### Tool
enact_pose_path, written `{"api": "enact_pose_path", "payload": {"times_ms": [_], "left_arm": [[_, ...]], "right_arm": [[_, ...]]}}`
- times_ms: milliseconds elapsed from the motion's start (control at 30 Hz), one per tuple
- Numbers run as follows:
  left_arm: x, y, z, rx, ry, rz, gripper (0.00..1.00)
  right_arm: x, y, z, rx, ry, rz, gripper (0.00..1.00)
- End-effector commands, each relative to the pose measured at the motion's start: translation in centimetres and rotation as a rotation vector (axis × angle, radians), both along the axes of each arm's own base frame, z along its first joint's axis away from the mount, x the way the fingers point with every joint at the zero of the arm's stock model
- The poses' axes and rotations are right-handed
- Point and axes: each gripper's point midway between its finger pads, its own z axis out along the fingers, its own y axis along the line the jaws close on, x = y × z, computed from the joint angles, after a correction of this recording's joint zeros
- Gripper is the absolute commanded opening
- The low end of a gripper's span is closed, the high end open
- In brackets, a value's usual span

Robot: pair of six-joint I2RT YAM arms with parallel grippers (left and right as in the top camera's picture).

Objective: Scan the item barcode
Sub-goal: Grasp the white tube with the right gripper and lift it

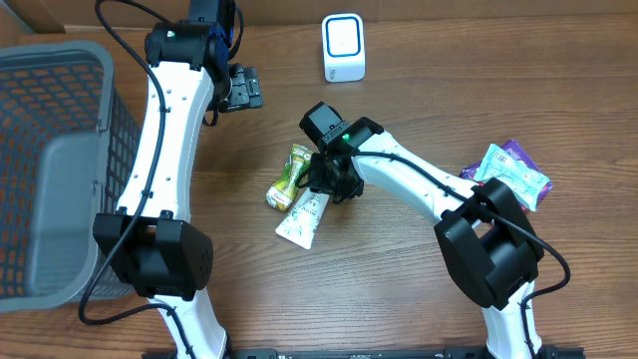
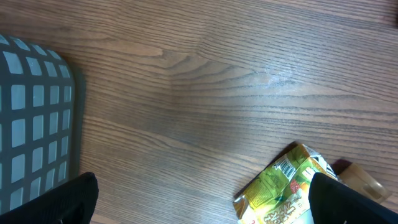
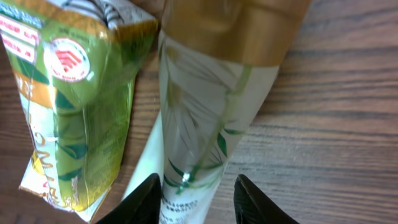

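Note:
A white tube (image 1: 304, 217) with a gold cap lies on the wooden table, beside a green snack packet (image 1: 289, 179). My right gripper (image 1: 331, 184) is low over the tube. In the right wrist view its fingers straddle the tube (image 3: 211, 106): the left finger touches it and the right finger stands a little off, so the right gripper (image 3: 198, 194) is open. The green packet (image 3: 74, 106) lies just to the left. My left gripper (image 1: 242, 88) hovers open at the back. In the left wrist view the left gripper (image 2: 205, 202) holds nothing, with the packet (image 2: 283, 186) by its right finger, a barcode on its top.
A white scanner (image 1: 344, 47) stands at the back centre. A grey mesh basket (image 1: 55, 170) fills the left side, and its wall shows in the left wrist view (image 2: 34, 124). Teal and purple packets (image 1: 513, 172) lie at the right.

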Motion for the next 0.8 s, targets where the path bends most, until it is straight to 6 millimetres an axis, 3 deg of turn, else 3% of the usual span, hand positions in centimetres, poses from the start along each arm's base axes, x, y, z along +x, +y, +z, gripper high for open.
{"api": "enact_pose_path", "payload": {"times_ms": [0,100,167,333,633,700,767], "left_arm": [[0.1,0.1,1.3,0.008,-0.035,-0.005,0.99],[0.1,0.1,1.3,0.008,-0.035,-0.005,0.99],[0.1,0.1,1.3,0.008,-0.035,-0.005,1.00],[0.1,0.1,1.3,0.008,-0.035,-0.005,1.00],[0.1,0.1,1.3,0.007,-0.035,-0.005,1.00],[0.1,0.1,1.3,0.007,-0.035,-0.005,1.00],[0.1,0.1,1.3,0.008,-0.035,-0.005,0.99]], "right_arm": [[0.7,-0.5,-0.3,-0.028,-0.036,0.008,0.39],[0.4,-0.7,-0.4,-0.042,-0.030,0.023,0.39],[0.2,-2.5,-0.7,-0.120,-0.020,0.014,0.38],[-0.1,-4.5,-0.9,-0.149,0.029,0.055,0.38],[1.0,-11.7,-1.0,-0.204,0.116,0.146,0.40],[1.3,-12.3,-0.9,-0.181,0.127,0.129,0.40],[1.1,-11.8,-0.8,-0.117,0.148,0.140,0.50]]}}
